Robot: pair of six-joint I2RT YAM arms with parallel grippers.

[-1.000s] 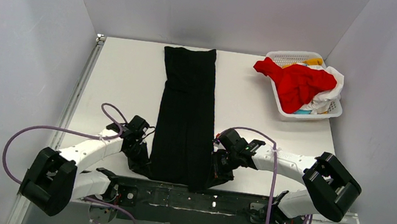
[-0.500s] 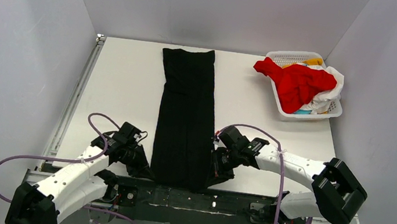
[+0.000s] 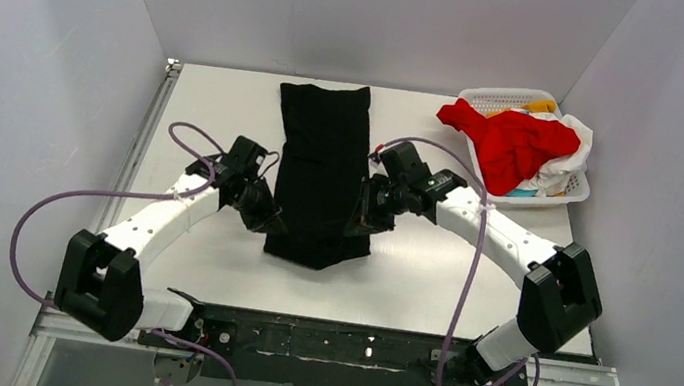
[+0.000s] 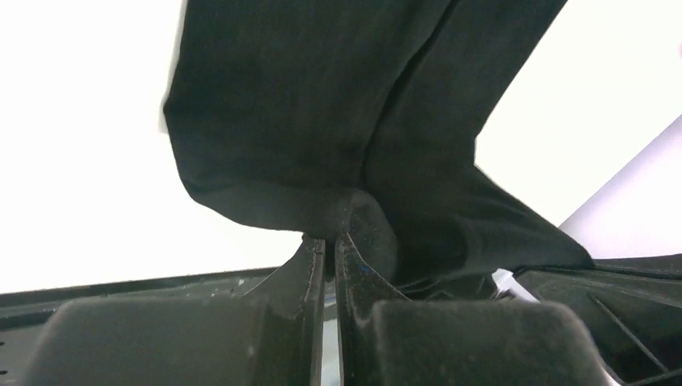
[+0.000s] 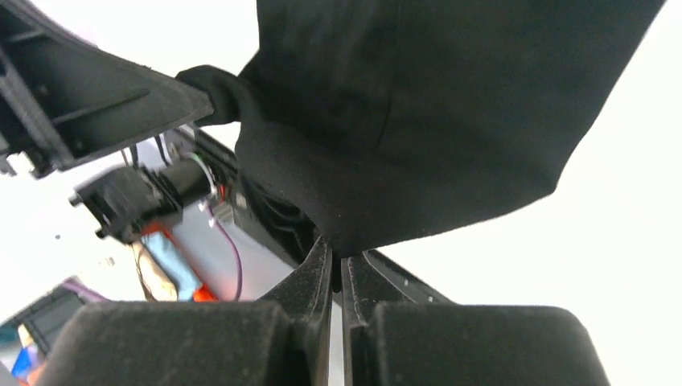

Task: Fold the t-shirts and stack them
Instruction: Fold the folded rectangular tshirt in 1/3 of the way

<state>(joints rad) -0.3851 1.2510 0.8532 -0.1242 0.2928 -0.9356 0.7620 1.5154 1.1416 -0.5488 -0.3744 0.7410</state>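
Note:
The black t-shirt (image 3: pixel 324 165), folded to a long narrow strip, lies down the middle of the white table, its near end lifted and doubled back toward the far end. My left gripper (image 3: pixel 275 224) is shut on the near left corner of the black cloth (image 4: pixel 322 121). My right gripper (image 3: pixel 353 227) is shut on the near right corner (image 5: pixel 418 112). Both hold the hem above the table. The red t-shirt (image 3: pixel 512 141) drapes over the basket, with white cloth (image 3: pixel 570 159) and a bit of yellow cloth (image 3: pixel 539 106) beside it.
A white lattice basket (image 3: pixel 498 99) stands at the far right corner of the table (image 3: pixel 218 115). A black mounting rail (image 3: pixel 317 343) runs along the near edge. Grey walls close in the left, back and right sides.
Both grippers have carried the shirt's near end up and away from the near edge toward the middle, doubling the strip over. Both arms have stretched forward.

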